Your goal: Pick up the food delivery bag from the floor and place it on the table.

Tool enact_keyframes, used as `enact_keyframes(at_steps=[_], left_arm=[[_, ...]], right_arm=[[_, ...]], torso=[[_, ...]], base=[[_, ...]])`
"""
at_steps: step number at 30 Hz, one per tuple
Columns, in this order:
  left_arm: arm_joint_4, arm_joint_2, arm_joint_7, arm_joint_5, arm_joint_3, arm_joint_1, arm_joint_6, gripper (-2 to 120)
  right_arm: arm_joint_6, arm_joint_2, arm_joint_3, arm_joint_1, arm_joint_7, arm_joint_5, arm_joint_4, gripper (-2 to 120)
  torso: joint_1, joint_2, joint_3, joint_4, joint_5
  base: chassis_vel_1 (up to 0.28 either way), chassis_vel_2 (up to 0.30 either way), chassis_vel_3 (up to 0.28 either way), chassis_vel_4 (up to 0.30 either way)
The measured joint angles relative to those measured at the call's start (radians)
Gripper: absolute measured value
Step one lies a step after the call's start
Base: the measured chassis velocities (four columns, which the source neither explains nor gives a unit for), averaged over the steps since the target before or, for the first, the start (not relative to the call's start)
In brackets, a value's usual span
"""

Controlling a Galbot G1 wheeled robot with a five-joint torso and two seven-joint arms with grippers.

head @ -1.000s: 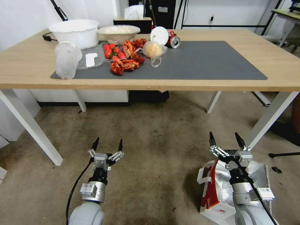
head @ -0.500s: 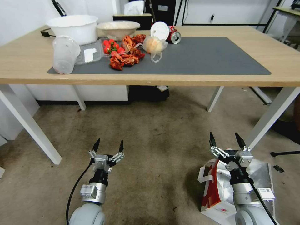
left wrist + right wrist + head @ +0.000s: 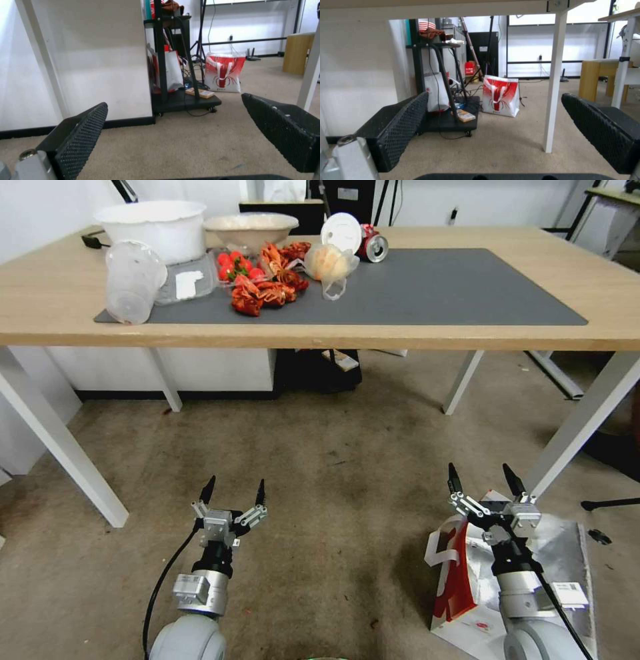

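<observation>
The food delivery bag [image 3: 459, 580], white with red sides and silver foil lining, stands open on the beige floor [image 3: 333, 460] at the lower right. My right gripper [image 3: 481, 471] is open just above the bag's far rim, and its arm crosses the bag's opening. My left gripper [image 3: 235, 483] is open over bare floor at the lower left, well apart from the bag. The light-wood table [image 3: 400, 337] with its dark grey mat [image 3: 433, 287] stands ahead. Both wrist views look under the table, with the left gripper [image 3: 174, 101] and right gripper [image 3: 495, 95] spread wide.
White bowls [image 3: 153, 227], a tipped clear cup [image 3: 130, 280], cherry tomatoes, red crayfish [image 3: 263, 293], a small clear bag [image 3: 330, 263] and a can crowd the mat's left part. A white table leg [image 3: 580, 427] stands near my right gripper. A black cart [image 3: 180, 100] and another red-and-white bag [image 3: 501, 98] stand farther back.
The whole head picture has shifted: the table sits higher and more floor shows below it, so the camera moved. Both grippers keep the same open pose.
</observation>
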State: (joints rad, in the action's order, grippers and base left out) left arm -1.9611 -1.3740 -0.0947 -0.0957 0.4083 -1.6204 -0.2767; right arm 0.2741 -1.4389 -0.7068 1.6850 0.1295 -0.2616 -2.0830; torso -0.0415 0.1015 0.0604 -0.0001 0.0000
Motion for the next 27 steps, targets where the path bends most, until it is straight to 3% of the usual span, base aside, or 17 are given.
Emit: enact_keyframes(at_steps=[16,27], left_arm=[[0.001,0.006,0.002,0.001,-0.002,0.003,0.001,100],[0.012,0.004,0.002,0.003,-0.012,0.007,-0.011,100]], right_arm=[[-0.002,0.003,-0.008,-0.002,-0.002,-0.01,0.001,100],[-0.014,0.0,-0.002,0.003,-0.024,-0.018,-0.004,100]], torso=[[0.005,-0.064,-0.059,-0.0001,0.0],[0.009,-0.08,-0.06,0.0,0.0001]], base=[[0.0,0.0,0.0,0.0],[0.0,0.0,0.0,0.0]])
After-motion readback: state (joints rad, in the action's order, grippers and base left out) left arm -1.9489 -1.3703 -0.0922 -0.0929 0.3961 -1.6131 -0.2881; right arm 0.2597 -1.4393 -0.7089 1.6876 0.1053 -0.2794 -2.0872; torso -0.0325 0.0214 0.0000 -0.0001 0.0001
